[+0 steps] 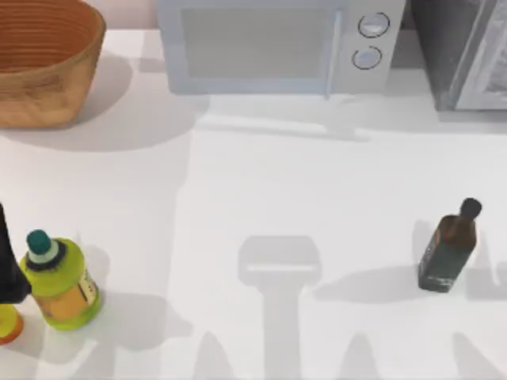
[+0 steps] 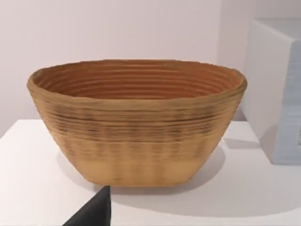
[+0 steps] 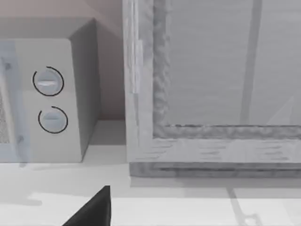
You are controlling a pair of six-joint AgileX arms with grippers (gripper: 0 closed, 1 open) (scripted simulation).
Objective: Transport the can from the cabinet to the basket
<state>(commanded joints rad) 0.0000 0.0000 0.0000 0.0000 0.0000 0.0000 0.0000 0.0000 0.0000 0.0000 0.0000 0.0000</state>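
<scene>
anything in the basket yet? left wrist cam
No. In the left wrist view the basket shows only its bare ribbed inside, with no can or other item in it.

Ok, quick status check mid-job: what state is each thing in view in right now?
basket: upright at the table's far left, nothing visible inside.
cabinet: far right, door looks shut.
microwave: between them, door closed.
yellow-green bottle: upright, teal cap on, near left.
dark bottle: upright, capped, near right.
</scene>
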